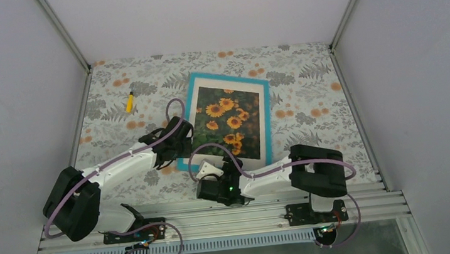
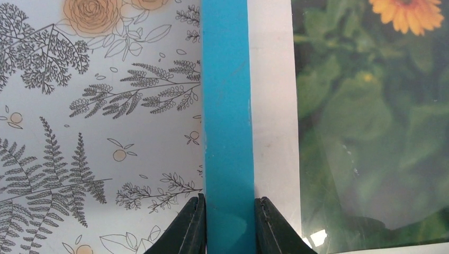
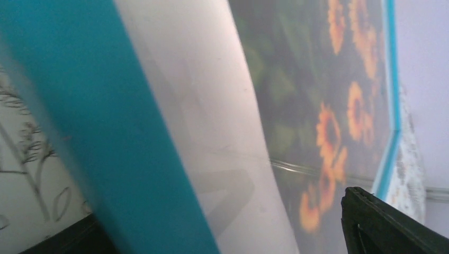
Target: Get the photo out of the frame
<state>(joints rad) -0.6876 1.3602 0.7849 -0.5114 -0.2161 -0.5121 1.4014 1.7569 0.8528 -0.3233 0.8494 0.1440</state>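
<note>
Your L claw pinches the frame at its left turquoise border; frame is tilted, that side held up off worktop. R claw gapes wide astride the near edge, not clamped. Photo sits inside, btwn both claws' reach.

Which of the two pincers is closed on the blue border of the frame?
The left pincer: its fingers squeeze the frame's left border from both sides. The right pincer, at the near border, stands wide open.

a floral-patterned table carries the frame and, well left of it, a small yellow object.
</note>
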